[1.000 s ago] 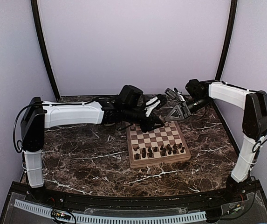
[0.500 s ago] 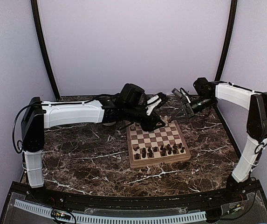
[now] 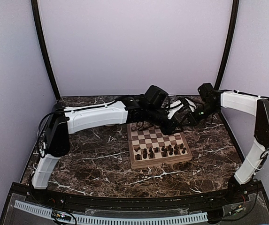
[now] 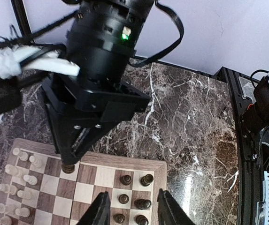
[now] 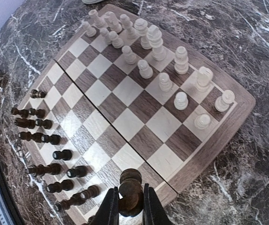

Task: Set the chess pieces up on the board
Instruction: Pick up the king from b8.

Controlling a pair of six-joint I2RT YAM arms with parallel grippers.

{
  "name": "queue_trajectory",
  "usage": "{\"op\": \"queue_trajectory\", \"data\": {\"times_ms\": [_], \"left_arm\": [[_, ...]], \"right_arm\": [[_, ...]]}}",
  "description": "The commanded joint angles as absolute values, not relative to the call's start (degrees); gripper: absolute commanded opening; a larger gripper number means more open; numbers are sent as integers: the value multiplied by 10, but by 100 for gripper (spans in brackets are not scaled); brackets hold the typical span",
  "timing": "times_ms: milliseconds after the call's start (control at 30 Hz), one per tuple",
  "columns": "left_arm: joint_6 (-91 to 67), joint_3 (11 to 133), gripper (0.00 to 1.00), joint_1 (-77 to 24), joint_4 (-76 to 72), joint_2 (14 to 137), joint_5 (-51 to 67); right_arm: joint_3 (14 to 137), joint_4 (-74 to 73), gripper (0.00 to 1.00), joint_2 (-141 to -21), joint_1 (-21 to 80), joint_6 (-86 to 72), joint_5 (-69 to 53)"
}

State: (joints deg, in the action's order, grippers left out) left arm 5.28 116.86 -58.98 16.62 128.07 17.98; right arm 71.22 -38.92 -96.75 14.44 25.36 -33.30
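The board (image 3: 158,146) lies right of the table's middle. Dark chess pieces (image 3: 162,151) fill its near rows, and white ones (image 5: 165,82) stand along the far side. My right gripper (image 5: 130,208) is shut on a dark piece (image 5: 131,190), low over the board's right edge (image 5: 228,117). The left wrist view shows that same right gripper (image 4: 69,161) with the piece under its tip. My left gripper (image 4: 134,211) is open with nothing between its fingers. It hovers over dark pieces (image 4: 141,192) at a corner of the board (image 4: 125,161). From above, the left gripper (image 3: 171,125) and right gripper (image 3: 187,119) are close together.
A pale rounded object (image 5: 94,1) shows at the top edge of the right wrist view, beyond the board. The left arm (image 3: 96,117) stretches across the far part of the table. The enclosure's black frame rail (image 4: 240,140) runs along the table's right edge.
My left arm has swung right along the board's far edge, and its gripper has opened a little wider. The right gripper, still holding its dark piece, has shifted right and lower.
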Motion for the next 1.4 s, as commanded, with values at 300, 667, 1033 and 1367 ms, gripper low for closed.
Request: {"op": "queue_trajectory", "data": {"times_ms": [300,667,1033,1367], "left_arm": [[48,1314,31,-606,332,1409,195],[53,1328,27,-610,330,1432,204],[62,1338,31,-612,347,1447,214],[61,1351,7,-612,339,1435,221]], "right_arm": [[704,-338,4,-939,135,250,-258],[702,-338,4,-940,134,250,-260],[702,-339,4,-940,134,251,-262],[700,-338,4,-939,134,252,-263]]}}
